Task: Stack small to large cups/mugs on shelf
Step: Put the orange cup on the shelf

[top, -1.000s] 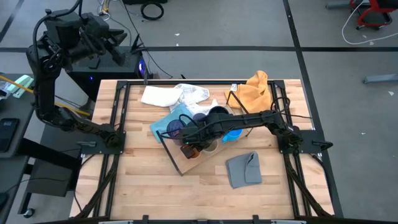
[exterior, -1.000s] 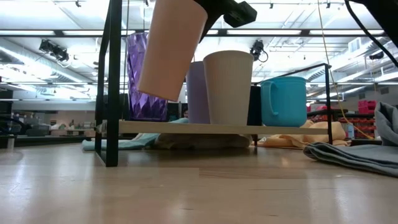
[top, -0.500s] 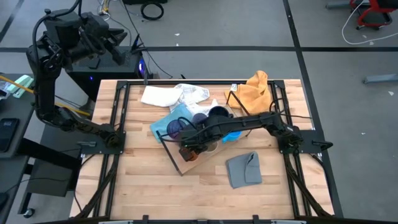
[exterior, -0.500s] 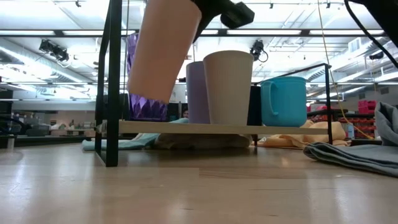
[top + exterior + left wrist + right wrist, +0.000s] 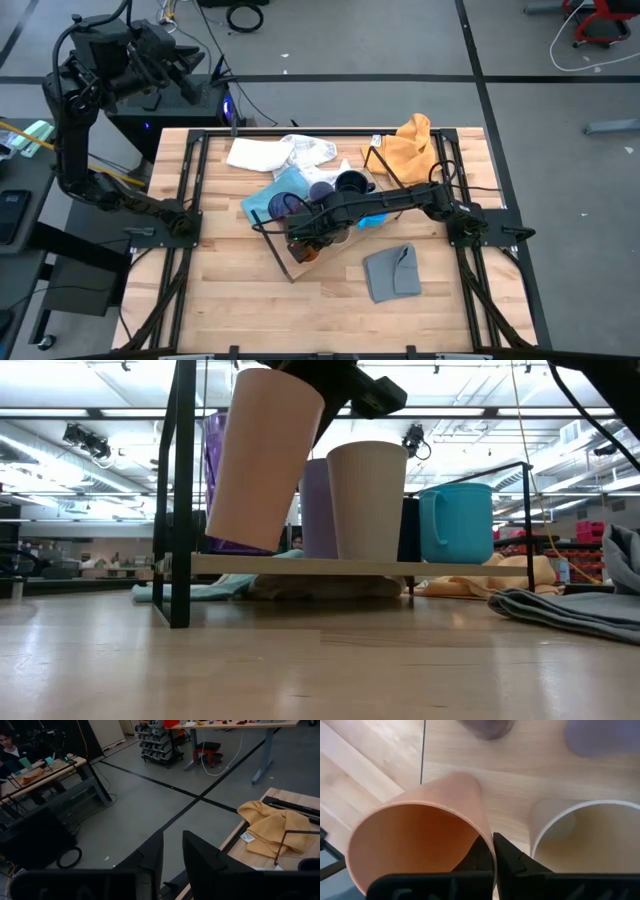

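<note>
My right gripper (image 5: 305,233) reaches in from the table's right and is shut on the orange cup (image 5: 262,460), which hangs tilted over the left end of the shelf (image 5: 300,566). On the shelf stand the beige cup (image 5: 367,500), the lavender cup (image 5: 315,510), the black mug (image 5: 408,530) and the bright blue mug (image 5: 458,520), each on its base. The dark purple tumbler (image 5: 215,470) shows behind the orange cup. My left gripper (image 5: 172,860) waits high beyond the table's far left corner, open by a narrow gap, with nothing in it. My right gripper pinches the orange cup's rim (image 5: 487,851), one finger inside the cup and one outside. The fingers come from above, pointing steeply down. The cup hangs below them mouth up, tilted, with its base (image 5: 240,540) clear of the shelf board.
A grey cloth square (image 5: 392,272) lies near the table's right front, an orange cloth (image 5: 410,145) at the far right, and white (image 5: 270,152) and light blue (image 5: 262,200) cloths behind the shelf. Bare tabletop (image 5: 230,300) lies toward the near edge.
My right gripper has sunk a little and shifted slightly toward the table's left, carrying the orange cup. The cup has stayed tilted, and its base now hangs lower, close above the shelf's left end.
</note>
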Controlling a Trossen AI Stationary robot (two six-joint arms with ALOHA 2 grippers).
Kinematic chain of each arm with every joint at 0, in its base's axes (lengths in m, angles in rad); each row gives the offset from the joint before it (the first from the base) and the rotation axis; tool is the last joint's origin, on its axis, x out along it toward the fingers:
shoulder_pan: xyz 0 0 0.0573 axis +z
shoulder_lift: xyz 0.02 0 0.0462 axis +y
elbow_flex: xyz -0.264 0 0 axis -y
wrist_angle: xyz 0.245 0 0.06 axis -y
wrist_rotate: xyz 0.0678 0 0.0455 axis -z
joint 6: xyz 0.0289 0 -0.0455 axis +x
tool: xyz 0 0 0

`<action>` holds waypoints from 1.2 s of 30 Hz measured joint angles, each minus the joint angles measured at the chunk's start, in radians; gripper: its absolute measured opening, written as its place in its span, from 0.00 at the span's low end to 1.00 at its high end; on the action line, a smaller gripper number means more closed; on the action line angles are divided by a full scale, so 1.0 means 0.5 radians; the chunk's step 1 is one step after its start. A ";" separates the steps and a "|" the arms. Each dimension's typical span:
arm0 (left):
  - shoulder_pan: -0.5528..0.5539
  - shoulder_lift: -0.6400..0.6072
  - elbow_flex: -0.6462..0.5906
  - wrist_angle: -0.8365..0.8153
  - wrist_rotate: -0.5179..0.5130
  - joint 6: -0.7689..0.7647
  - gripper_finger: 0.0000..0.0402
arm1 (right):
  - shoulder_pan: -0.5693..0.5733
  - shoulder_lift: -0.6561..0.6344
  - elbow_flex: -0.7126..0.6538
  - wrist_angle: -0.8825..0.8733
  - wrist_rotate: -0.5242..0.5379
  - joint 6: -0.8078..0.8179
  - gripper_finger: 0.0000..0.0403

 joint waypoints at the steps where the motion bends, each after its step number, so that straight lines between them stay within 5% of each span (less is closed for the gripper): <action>1: 0.000 0.000 0.000 0.000 -0.001 0.009 0.20 | -0.001 -0.001 0.000 -0.010 0.001 -0.005 0.00; 27: -0.001 0.005 0.000 0.025 0.000 0.026 0.18 | -0.041 -0.106 0.015 -0.014 -0.316 0.059 0.00; 36: -0.001 0.033 -0.002 0.029 0.000 0.024 0.20 | -0.045 -0.112 0.014 -0.146 -0.118 -0.012 0.00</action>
